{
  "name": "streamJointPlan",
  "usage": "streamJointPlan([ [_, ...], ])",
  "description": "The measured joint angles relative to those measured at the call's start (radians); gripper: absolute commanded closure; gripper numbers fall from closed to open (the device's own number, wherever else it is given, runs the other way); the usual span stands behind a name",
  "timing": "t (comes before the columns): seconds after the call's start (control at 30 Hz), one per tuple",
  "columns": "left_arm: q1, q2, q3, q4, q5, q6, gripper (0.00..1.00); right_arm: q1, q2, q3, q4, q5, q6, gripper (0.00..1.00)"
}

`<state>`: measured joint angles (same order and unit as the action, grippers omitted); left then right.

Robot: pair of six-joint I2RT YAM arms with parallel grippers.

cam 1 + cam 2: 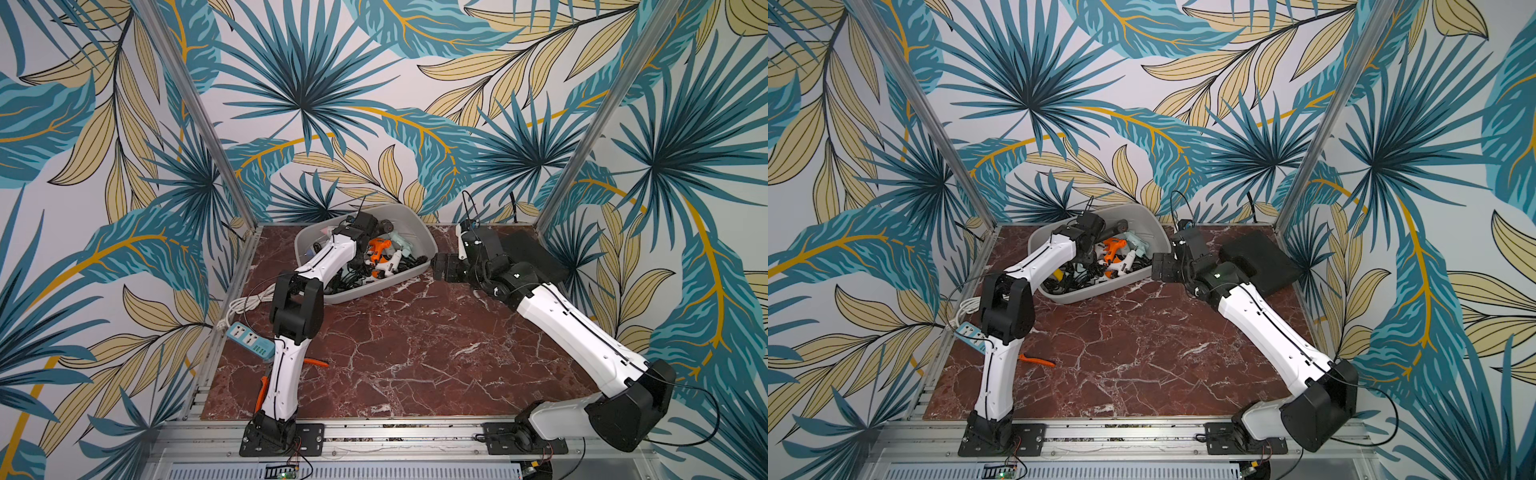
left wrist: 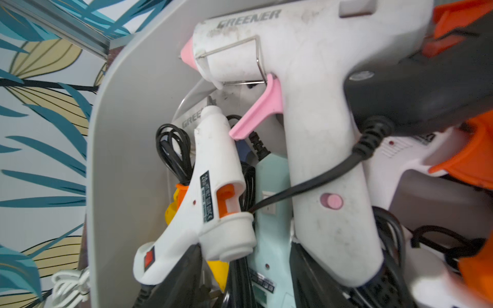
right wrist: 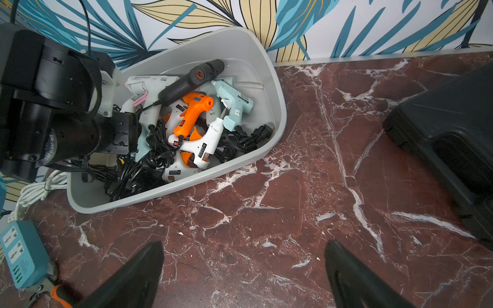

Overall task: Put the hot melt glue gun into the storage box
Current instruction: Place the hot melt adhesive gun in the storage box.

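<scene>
The storage box [image 2: 128,133] looks packed: white GREENER glue gun [image 2: 320,133] with pink trigger lies beside a smaller white-and-orange gun [image 2: 210,202], mint gun [image 2: 272,232] and black cords [image 2: 173,152] underneath.

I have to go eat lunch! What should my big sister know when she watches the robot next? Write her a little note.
Left gripper: down inside the storage box, over the pile; part open, but whether it is holding anything cannot be told.
Right gripper: open, empty, above bare tabletop beside the box.
Things: the glue guns lie in the box, among them the white one with the pink trigger and the orange one. None shows on the tabletop.
Done: every gun in view is boxed.
Left to do: check the left gripper is empty, then lift it clear.
</scene>
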<state>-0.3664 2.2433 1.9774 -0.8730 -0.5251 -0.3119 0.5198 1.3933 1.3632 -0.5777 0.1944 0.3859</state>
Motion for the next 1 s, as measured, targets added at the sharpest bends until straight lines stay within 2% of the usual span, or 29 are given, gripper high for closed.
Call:
streamJointPlan([
  [0.37,0.053,-0.077,-0.124,0.106,0.225,-0.064,0.43,0.000,0.000,0.000,0.000,-0.005,0.003,0.02],
  [0.53,0.053,-0.158,-0.173,0.138,0.310,-0.066,0.31,0.000,-0.009,0.000,-0.001,0.012,0.007,0.01],
  [0.8,0.049,-0.487,-0.274,0.222,0.411,-0.045,0.07,0.000,-0.159,-0.080,0.000,0.194,0.003,0.01],
  [0.87,0.053,-0.609,-0.356,0.278,0.407,-0.038,0.00,0.000,-0.221,-0.122,0.001,0.272,-0.004,0.01],
  [1.0,0.087,-0.811,-0.565,0.397,0.377,-0.032,0.00,-0.002,-0.338,-0.225,0.007,0.427,-0.026,0.00],
])
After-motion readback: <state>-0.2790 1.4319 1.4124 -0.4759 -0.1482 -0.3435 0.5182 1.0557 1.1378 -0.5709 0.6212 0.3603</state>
